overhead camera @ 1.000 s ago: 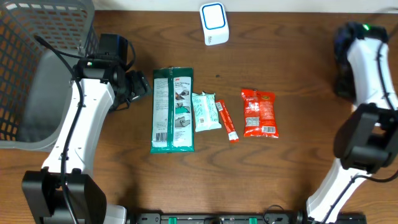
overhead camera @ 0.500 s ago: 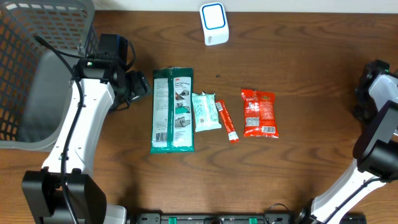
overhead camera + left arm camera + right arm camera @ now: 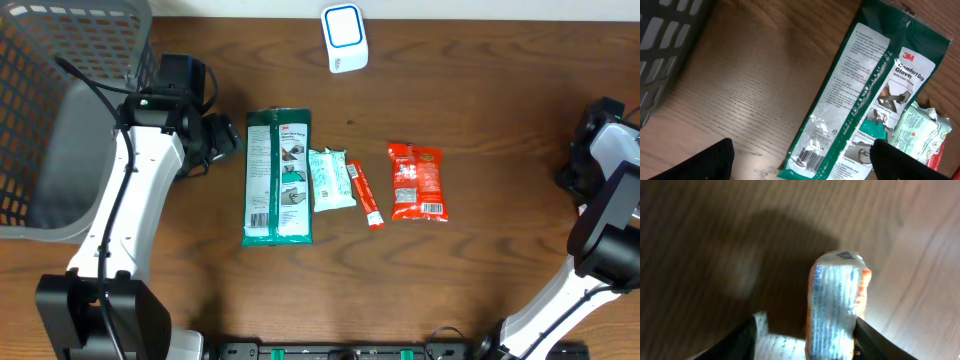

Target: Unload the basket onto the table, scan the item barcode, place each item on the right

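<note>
Opening from a shut state, the right gripper (image 3: 805,330) now holds its jaws partly apart, and its arm has swung down to the table's right edge. The orange packet (image 3: 837,305) stands between the jaws, close against one finger and clear of the other. It is likely released, well apart from the white scanner (image 3: 343,38). The left gripper (image 3: 802,160) hangs wide open and empty.

A grey mesh basket (image 3: 60,110) stands at the far left of the dark wooden surface (image 3: 480,290) (its slatted wall also shows in the left wrist view).
</note>
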Tool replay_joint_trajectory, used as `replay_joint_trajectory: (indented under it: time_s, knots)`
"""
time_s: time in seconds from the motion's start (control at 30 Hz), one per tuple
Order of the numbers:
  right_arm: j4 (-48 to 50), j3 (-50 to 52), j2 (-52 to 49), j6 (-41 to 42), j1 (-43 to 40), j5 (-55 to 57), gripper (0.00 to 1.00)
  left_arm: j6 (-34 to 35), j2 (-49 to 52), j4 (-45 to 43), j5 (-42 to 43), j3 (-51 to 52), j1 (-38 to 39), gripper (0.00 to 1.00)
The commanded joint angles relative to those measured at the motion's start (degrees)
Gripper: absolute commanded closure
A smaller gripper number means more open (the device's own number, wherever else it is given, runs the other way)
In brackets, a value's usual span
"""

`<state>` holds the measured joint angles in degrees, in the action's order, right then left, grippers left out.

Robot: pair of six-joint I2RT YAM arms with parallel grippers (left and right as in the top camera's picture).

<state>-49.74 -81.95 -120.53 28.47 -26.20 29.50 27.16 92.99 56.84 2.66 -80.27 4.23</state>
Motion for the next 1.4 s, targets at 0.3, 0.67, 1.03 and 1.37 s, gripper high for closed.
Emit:
replay_joint_trajectory:
  time_s: [0.3,0.67,1.03,1.37]
  knots:
    - [-3.3,-4.0,0.3,-11.0,0.0,-6.8,0.39,-0.1,-0.4,0.3,-0.7,-0.2,-0.1,0.12]
    - [-12.1,-10.4,0.3,-30.3,0.9,-62.1,0.36,-0.1,-0.4,0.3,-0.7,-0.2,-0.1,0.12]
    - [-9.2,-1.3,0.3,-31.3,11.7,-62.6,0.35,-0.1,-0.4,0.3,-0.7,-0.2,-0.1,0.12]
    - [4.2,9.8,0.3,-31.3,25.3,-64.9,0.37,-0.1,-0.4,0.1,-0.7,-0.2,-0.1,0.12]
